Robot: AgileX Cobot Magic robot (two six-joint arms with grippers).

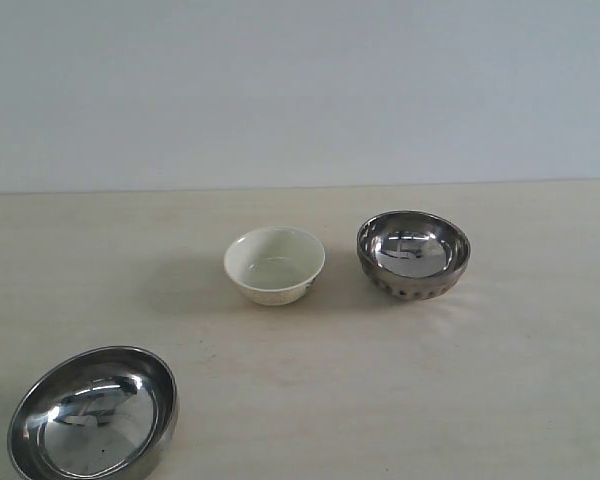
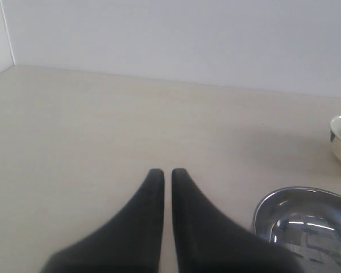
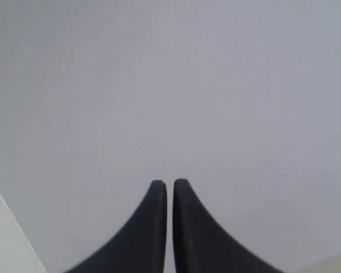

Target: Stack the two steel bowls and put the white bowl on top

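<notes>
Awaiting stacking, the smooth steel bowl (image 2: 304, 227) sits just beside the left gripper (image 2: 166, 172), jaws pressed together, empty; the right gripper (image 3: 169, 183), likewise closed, faces bare wall (image 3: 170, 85).

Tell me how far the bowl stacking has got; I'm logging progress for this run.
Nothing looks done: the smooth steel bowl, the dimpled steel bowl and the white bowl each sit apart on the table. Nothing is in hand: the left pincer and right pincer are both shut and empty. Left: nest one steel bowl in the other, then set the white bowl on top.
</notes>
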